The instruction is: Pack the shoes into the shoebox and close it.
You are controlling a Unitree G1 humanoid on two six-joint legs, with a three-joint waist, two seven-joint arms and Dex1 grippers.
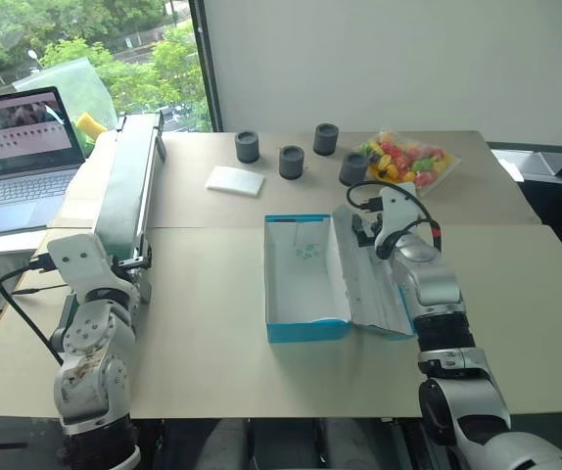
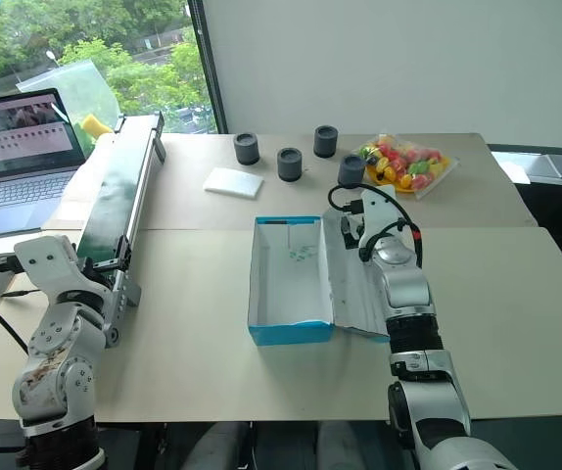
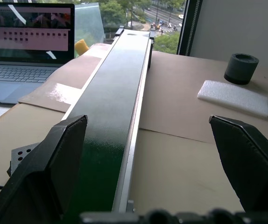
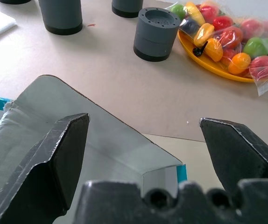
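A: Head camera, both eyes. Report the shoebox position and both end effectors.

B: The shoebox (image 1: 305, 279) lies open on the table (image 1: 212, 362), white interior up. Its flap lid (image 1: 371, 286) is folded out flat toward the right arm. The right gripper (image 1: 351, 221) hovers directly above the far end of that lid, with the box cavity just to its left. The left gripper (image 1: 136, 266) is well apart from the box, far on the robot's left, beside the near end of a long dark conveyor belt (image 1: 129, 184). No shoes lie inside the box.

A: Items beyond the right gripper?

B: Four dark grey cylinders (image 1: 291, 162) stand ahead of it, a bag of coloured toy fruit (image 1: 410, 161) ahead and to the right, and a flat white pad (image 1: 235, 180) ahead and to the left. A laptop (image 1: 22, 157) sits far left, beyond the left gripper.

A: Left wrist camera.

B: Both black fingers (image 3: 47, 172) stand spread wide with nothing between them. The conveyor belt runs ahead along the left finger. The white pad and one cylinder lie ahead on the right side.

A: Right wrist camera.

B: The fingers (image 4: 54, 158) are spread wide and hold nothing. The grey-white lid panel with its blue edge lies directly beneath and between them. Four cylinders stand ahead on the table, the fruit bag beside them.
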